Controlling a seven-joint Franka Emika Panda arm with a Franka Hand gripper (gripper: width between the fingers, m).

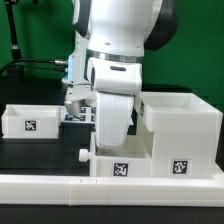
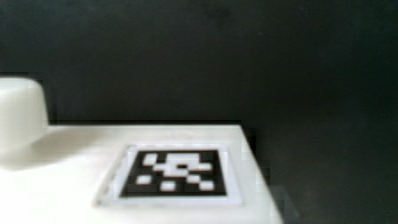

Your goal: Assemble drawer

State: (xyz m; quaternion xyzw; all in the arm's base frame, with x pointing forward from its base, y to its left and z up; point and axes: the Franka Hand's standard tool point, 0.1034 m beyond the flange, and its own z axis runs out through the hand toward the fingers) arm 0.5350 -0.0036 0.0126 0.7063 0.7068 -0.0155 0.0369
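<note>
So the gripper sits low over the knobbed tray at bottom center, can't tell if it's wide or narrow.

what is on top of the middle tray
The robot arm stands over the tray, hiding its inside. The end effector's fingers are covered, so grip cannot be told.

On the table, the knobbed tray sits at centre just behind the long rail, its knob pointing to the exterior view's left; the open housing stands just beside it on the exterior view's right; a second tray lies well apart on the exterior view's left, farther back; the marker board lies behind, between that tray and the arm, which hangs over the knobbed tray
</note>
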